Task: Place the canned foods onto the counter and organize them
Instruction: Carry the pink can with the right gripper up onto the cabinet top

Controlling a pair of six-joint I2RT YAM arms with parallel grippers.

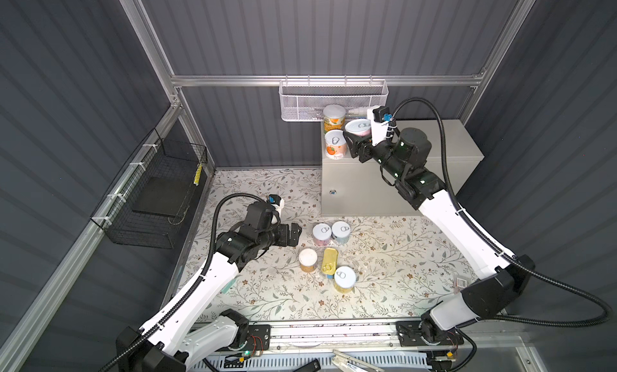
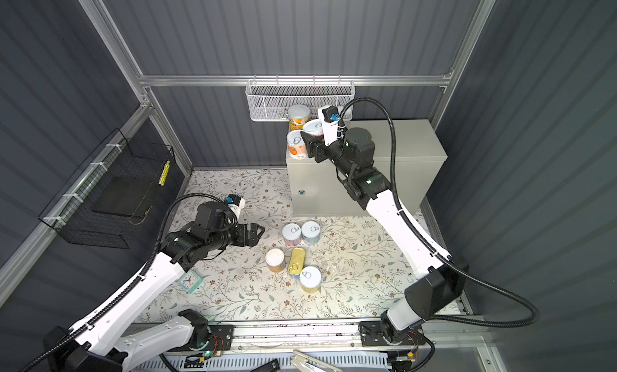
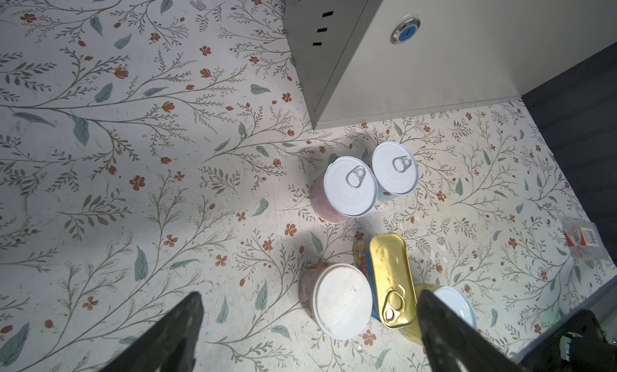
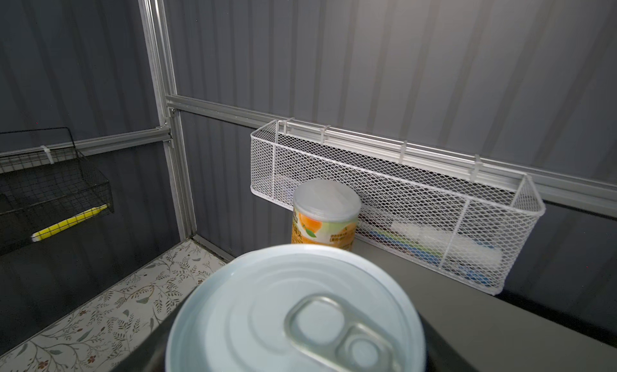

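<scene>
We find the right claw (image 1: 354, 140) clamped on a pink-labelled can (image 1: 359, 126) over the left end of the desk (image 1: 444, 143). Whether this can touches the desk top, we cannot tell. Just beside it, a white-lidded orange can (image 1: 334, 116) and a pull-tab orange can (image 1: 335, 148) stand on the desk. The left claw (image 1: 297, 234) hangs with jaws wide apart, near five other cans (image 1: 322, 232) grouped on the floral mat (image 1: 400, 253).

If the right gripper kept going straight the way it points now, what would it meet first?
The right gripper would likely push its held can into the white-lidded orange can standing just beyond on the counter; the gap between them is hard to judge.
</scene>
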